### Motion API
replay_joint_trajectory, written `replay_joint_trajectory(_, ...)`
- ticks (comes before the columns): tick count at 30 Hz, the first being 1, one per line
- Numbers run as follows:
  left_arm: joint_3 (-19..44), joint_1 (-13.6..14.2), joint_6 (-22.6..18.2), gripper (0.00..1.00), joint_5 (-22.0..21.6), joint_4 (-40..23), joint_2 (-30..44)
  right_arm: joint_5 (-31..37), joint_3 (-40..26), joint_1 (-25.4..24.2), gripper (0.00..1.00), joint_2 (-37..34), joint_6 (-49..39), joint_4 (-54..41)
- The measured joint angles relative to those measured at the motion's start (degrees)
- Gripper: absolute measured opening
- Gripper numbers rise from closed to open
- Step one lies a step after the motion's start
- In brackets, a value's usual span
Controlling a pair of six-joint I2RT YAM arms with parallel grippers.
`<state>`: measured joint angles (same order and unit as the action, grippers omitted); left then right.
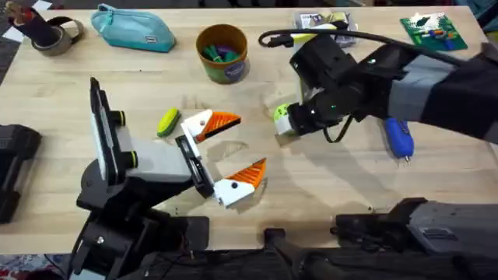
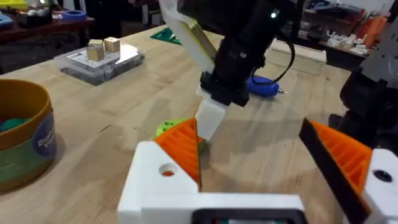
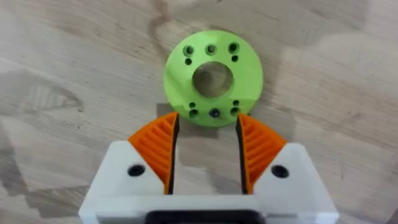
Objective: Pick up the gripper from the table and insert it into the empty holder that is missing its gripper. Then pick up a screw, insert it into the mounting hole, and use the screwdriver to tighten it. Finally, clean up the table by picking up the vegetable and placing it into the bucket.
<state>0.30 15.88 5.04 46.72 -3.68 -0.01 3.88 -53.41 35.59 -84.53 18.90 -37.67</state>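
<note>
The gripper part, a lime-green disc [image 3: 213, 78] with holes, lies flat on the table right of centre [image 1: 280, 113]. My right gripper [image 3: 208, 134] hangs over it, open, with its orange pads [image 3: 158, 149] at the disc's near edge and a narrow gap between them. My left gripper [image 1: 237, 149] rests wide open near the table's middle, holding nothing. The vegetable [image 1: 167, 122] lies just left of it. The mustard-yellow bucket [image 1: 222, 53] stands at the back centre. At the right lies the blue screwdriver [image 1: 398, 138]. The holder and screw are out of view.
A teal pouch [image 1: 132, 29] and a tape roll [image 1: 54, 35] sit at the back left. A clear parts box [image 1: 327, 22] and a green board [image 1: 433, 31] sit at the back right. A black cable [image 1: 350, 35] loops over the right arm.
</note>
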Motion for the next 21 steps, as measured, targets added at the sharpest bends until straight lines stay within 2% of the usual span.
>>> replay_joint_trajectory(21, 0.0, 0.0, 0.0, 0.992, 0.0, 0.0, 0.0, 0.8, 0.0, 0.0, 0.530, -0.6, 0.0, 1.6)
